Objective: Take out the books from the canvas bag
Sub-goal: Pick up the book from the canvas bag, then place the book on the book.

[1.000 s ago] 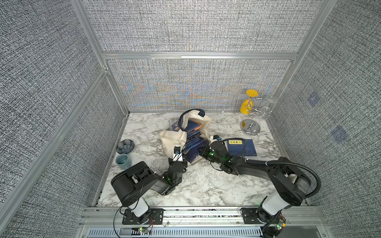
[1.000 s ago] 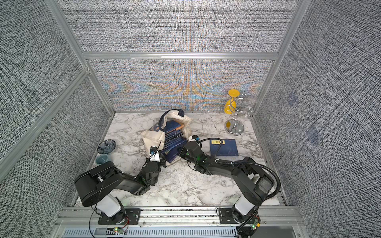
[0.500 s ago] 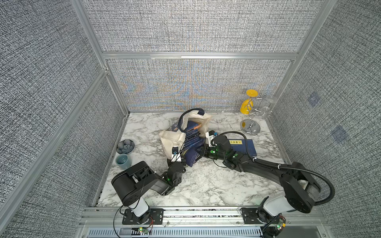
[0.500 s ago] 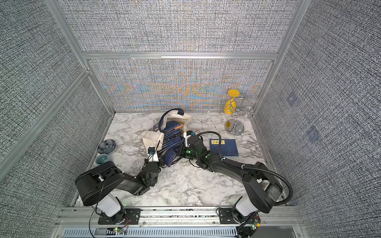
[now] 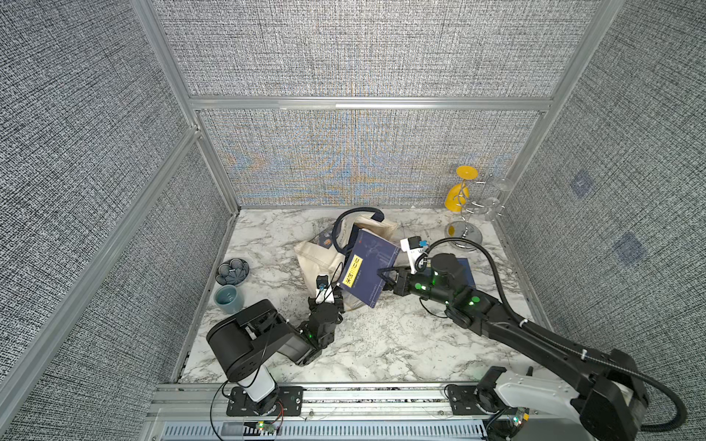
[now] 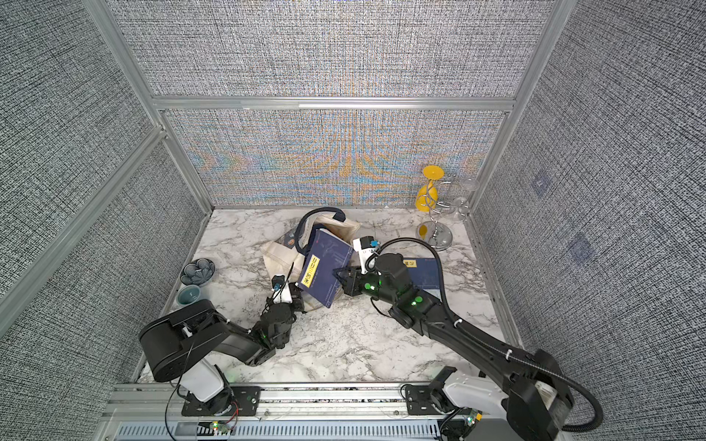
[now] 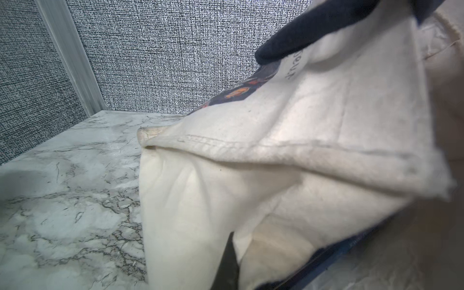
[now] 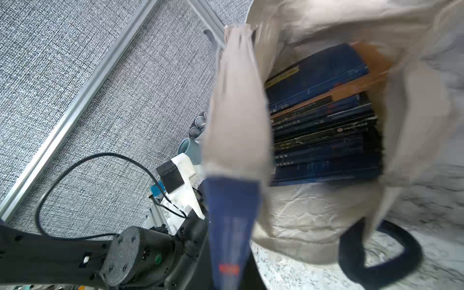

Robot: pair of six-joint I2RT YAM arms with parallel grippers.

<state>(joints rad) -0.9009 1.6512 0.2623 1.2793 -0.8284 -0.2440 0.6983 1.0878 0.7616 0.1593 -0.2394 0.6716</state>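
Note:
The cream canvas bag (image 5: 317, 259) (image 6: 280, 256) lies on the marble with its mouth toward the right arm. My right gripper (image 5: 386, 277) (image 6: 342, 280) is shut on a navy book (image 5: 366, 267) (image 6: 324, 271) with a yellow label, held tilted above the bag's mouth. In the right wrist view this book (image 8: 231, 221) runs up from the jaws, and several more books (image 8: 321, 130) are stacked inside the bag (image 8: 236, 113). My left gripper (image 5: 330, 298) (image 6: 296, 301) is shut on the bag's near edge; one dark finger (image 7: 224, 266) presses the fabric (image 7: 276, 150). Another book (image 5: 464, 267) lies flat under the right arm.
A dark flower-shaped dish (image 5: 233, 271) and a teal cup (image 5: 228, 298) sit by the left wall. A wire glass rack with a yellow glass (image 5: 464, 206) stands at the back right. The bag's navy handle (image 5: 344, 217) loops toward the back wall.
The right gripper has drawn the labelled book up out of the bag's mouth, and its cover now faces up. The left gripper has stayed on the bag's edge.

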